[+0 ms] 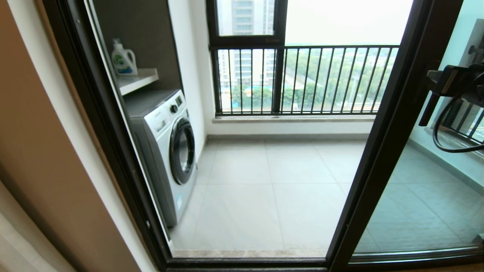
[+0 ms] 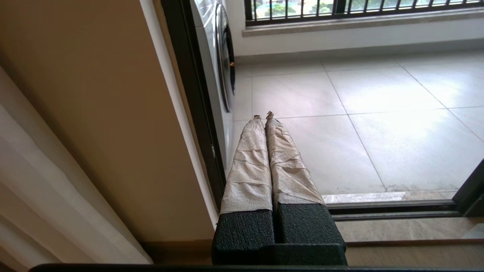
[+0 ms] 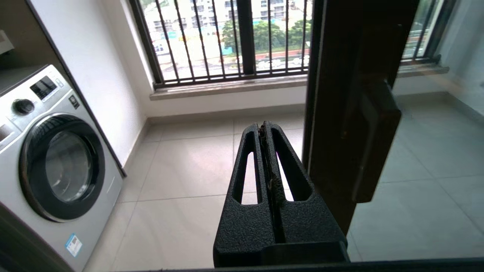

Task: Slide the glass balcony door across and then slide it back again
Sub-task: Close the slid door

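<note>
Glass balcony door [image 1: 382,151] stood partly slid across — right gripper [image 3: 263,130] clenched empty beside its handle [image 3: 372,139]; left gripper [image 2: 263,116] clenched, idle.

Home laundry balcony: washing machine [image 1: 166,151], detergent bottle [image 1: 123,58], railing window [image 1: 302,79].

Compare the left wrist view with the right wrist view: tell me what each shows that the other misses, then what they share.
Only the left wrist view shows the shut left gripper with its wrapped fingers, low beside the tan wall and the curtain, aimed over the door track.

Only the right wrist view shows the shut right gripper beside the dark upright of the glass balcony door and its lever handle, plus the washer's control panel.

Both show the washing machine, the tiled balcony floor and the barred railing window.
</note>
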You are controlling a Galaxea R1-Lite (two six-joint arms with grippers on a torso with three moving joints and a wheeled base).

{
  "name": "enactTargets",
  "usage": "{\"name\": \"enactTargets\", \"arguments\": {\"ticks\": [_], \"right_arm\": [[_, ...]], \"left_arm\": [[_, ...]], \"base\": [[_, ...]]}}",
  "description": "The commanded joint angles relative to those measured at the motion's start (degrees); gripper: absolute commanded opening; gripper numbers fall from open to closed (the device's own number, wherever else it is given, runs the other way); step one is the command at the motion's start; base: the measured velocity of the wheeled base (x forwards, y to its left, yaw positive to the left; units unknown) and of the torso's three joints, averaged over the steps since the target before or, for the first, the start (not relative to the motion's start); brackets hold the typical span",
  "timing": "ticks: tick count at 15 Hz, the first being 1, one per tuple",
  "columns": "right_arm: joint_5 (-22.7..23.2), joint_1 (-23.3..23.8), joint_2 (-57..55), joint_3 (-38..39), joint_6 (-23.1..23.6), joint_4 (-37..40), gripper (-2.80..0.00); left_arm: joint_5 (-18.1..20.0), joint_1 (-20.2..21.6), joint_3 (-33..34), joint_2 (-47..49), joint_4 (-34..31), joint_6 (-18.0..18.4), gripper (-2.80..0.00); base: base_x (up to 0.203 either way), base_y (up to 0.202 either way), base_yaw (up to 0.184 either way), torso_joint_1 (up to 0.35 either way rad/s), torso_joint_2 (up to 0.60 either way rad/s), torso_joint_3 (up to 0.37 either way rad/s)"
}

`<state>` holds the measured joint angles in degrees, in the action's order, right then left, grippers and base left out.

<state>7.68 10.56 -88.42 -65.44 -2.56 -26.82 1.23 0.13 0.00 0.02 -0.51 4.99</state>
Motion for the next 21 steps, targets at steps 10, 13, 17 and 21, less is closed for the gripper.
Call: {"name": "enactTargets", "arguments": {"ticks": [10, 13, 17, 21], "right_arm": [[4.94, 22.64, -11.57, -5.23, 1.71, -0.21, -2.8], [5.44, 22.98, -18.33, -10.71, 1.68, -0.39, -2.8], [5.35, 22.29, -26.5, -20.07, 1.79, -0.43, -2.8], [5.0, 19.17, -28.8, -23.07, 1.86, -0.36, -2.8]], "left_arm": [[0.0, 0.04, 0.0, 0.06, -0.02, 0.02, -2.8], [0.0, 0.03, 0.0, 0.06, -0.02, 0.02, -2.8], [0.0, 0.03, 0.0, 0.06, -0.02, 0.02, -2.8], [0.0, -0.05, 0.0, 0.06, -0.02, 0.02, -2.8]], "base": [[0.0, 0.0, 0.0, 0.0, 0.0, 0.0], [0.0, 0.0, 0.0, 0.0, 0.0, 0.0], [0.0, 0.0, 0.0, 0.0, 0.0, 0.0], [0.0, 0.0, 0.0, 0.0, 0.0, 0.0]]}}
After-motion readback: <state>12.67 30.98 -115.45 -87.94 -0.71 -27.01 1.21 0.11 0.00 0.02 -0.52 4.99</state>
